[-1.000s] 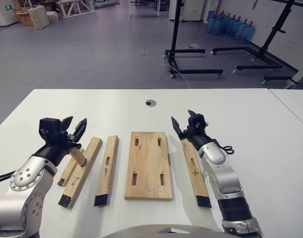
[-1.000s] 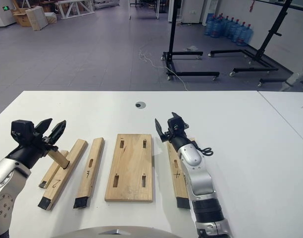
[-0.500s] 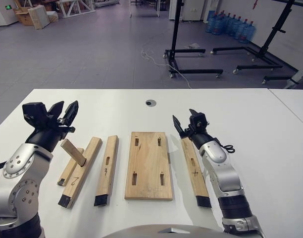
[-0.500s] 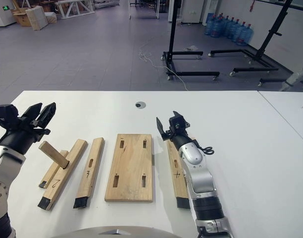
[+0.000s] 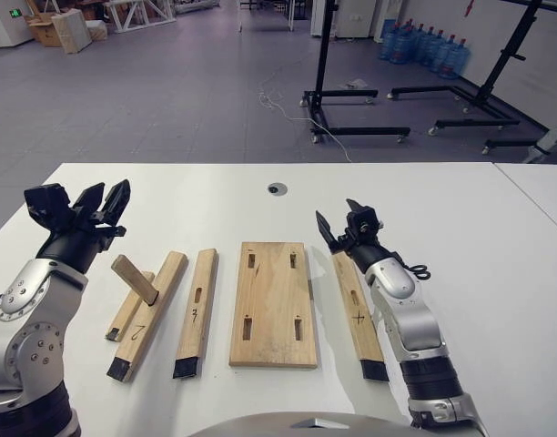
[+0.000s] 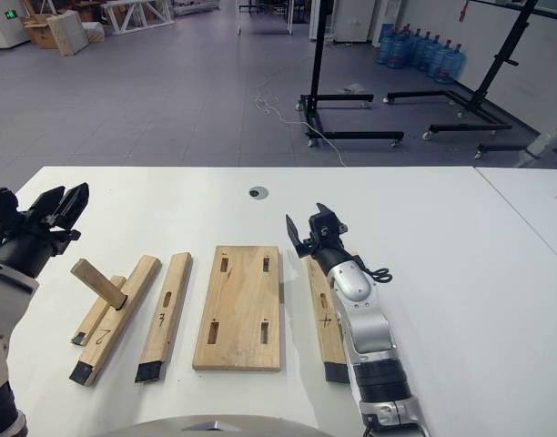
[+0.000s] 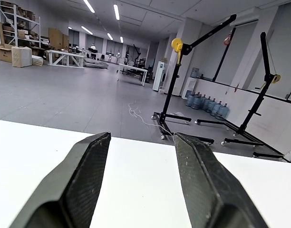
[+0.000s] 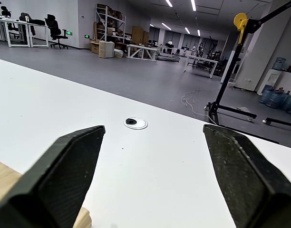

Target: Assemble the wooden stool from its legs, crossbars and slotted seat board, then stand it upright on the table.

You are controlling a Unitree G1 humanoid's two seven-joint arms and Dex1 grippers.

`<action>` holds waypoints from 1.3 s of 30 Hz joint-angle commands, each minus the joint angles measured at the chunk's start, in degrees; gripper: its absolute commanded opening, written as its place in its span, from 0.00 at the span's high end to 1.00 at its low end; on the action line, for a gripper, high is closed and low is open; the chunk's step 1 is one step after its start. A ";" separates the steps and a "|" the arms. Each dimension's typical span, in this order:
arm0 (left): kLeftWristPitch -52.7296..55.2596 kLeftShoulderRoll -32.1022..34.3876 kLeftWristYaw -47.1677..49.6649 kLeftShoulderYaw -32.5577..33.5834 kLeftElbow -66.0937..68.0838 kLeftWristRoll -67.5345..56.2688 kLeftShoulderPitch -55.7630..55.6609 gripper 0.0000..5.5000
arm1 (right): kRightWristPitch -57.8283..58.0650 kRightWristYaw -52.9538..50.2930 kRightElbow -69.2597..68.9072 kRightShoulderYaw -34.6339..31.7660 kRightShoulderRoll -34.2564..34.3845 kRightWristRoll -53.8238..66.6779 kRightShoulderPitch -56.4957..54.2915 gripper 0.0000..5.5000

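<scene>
Short crossbar (image 5: pixel 135 279) upright in leg's slot; cable grommet (image 5: pixel 277 189) beyond seat board (image 5: pixel 272 303)

The head pair looks forward and down from above the near edge of the white table (image 5: pixel 460 200). It sits far enough back to take in the seat board (image 5: pixel 273 302) at centre and the hall floor beyond. Both eyes share almost the same scene, slightly offset sideways. The left wrist camera sits low behind the left gripper (image 7: pixel 141 137), facing out between its parted fingers (image 7: pixel 79 175) toward the far hall — black stand (image 7: pixel 171 90), water bottles (image 7: pixel 205 103). The right wrist camera rides close behind the right gripper (image 8: pixel 154 128), skimming the tabletop toward the cable hole (image 8: pixel 135 123) — a spot the head pair also sees, far centre.
</scene>
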 commanded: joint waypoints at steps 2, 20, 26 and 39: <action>-0.15 0.84 1.63 1.50 -0.45 -2.59 -3.61 0.56 | -0.44 0.73 0.24 -0.62 -0.85 0.31 -2.36 0.31; -15.31 -6.71 -4.75 -12.15 18.43 12.26 11.72 0.56 | 3.49 5.37 1.96 -1.45 -1.59 3.53 -6.29 0.31; -10.83 -4.18 -0.61 -9.34 7.50 5.73 4.46 0.56 | 3.40 4.32 1.82 -2.78 -1.07 4.30 -6.34 0.31; -5.82 11.09 -2.91 7.83 7.59 4.71 4.60 0.56 | 3.87 2.90 -0.61 -3.14 -1.39 4.32 -2.49 0.31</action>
